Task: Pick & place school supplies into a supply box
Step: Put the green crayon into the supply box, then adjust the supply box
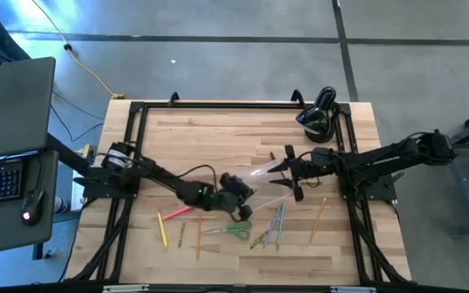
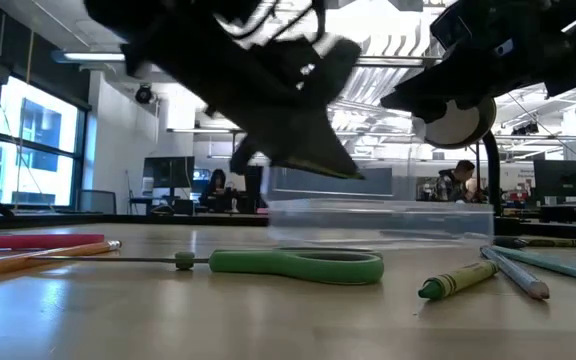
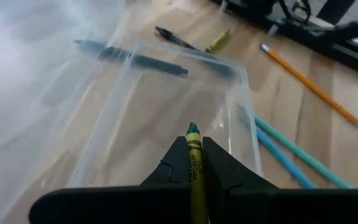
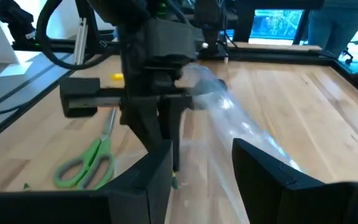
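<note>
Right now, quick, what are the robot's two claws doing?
Left gripper: closed on a green crayon, above the clear box.
Right gripper: open, holding nothing, by the box.

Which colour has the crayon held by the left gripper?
Olive-yellow crayon with green tip; left wrist view.

Left arm: reaches from the worktop's left edge toward centre, wrist angled down. Left gripper (image 1: 241, 198): fingers (image 3: 224, 169) pressed together on a green crayon (image 3: 194, 158), tip protruding forward. Right arm: extends from the right edge toward centre. Right gripper (image 1: 290, 169): fingers (image 4: 146, 177) spread apart, holding nothing, facing the left gripper.
</note>
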Robot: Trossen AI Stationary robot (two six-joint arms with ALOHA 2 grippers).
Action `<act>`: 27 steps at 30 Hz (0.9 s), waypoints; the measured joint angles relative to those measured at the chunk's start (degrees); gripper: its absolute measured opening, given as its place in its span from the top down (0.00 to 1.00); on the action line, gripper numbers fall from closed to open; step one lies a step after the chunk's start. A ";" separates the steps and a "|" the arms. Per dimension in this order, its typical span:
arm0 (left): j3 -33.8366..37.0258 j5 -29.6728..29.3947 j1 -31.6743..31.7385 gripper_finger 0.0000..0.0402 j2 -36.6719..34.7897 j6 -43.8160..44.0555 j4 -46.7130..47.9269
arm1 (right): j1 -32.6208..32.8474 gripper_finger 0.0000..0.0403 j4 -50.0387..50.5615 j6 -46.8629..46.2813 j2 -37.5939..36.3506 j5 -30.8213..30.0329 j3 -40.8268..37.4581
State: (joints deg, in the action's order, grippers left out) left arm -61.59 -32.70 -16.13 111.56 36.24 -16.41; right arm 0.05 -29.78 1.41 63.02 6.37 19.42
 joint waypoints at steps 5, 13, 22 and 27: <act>-0.89 1.27 1.59 0.78 -0.12 -1.36 1.45 | -0.02 0.64 0.60 -0.07 0.01 0.00 0.00; -0.78 1.31 1.50 0.56 -0.28 -4.52 2.14 | -0.01 0.64 3.47 -4.16 0.00 0.19 0.01; -0.78 -0.81 1.55 0.59 -7.34 -7.13 14.06 | 0.00 0.64 23.14 -12.07 -2.44 -6.72 0.00; -0.78 -1.94 1.55 0.64 -10.55 -7.33 23.06 | 0.04 0.64 25.68 -15.82 -3.56 -10.03 0.00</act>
State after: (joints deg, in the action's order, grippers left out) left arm -62.37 -34.64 -14.59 101.01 28.91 6.66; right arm 0.10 -4.10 -14.41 59.46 -3.65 19.42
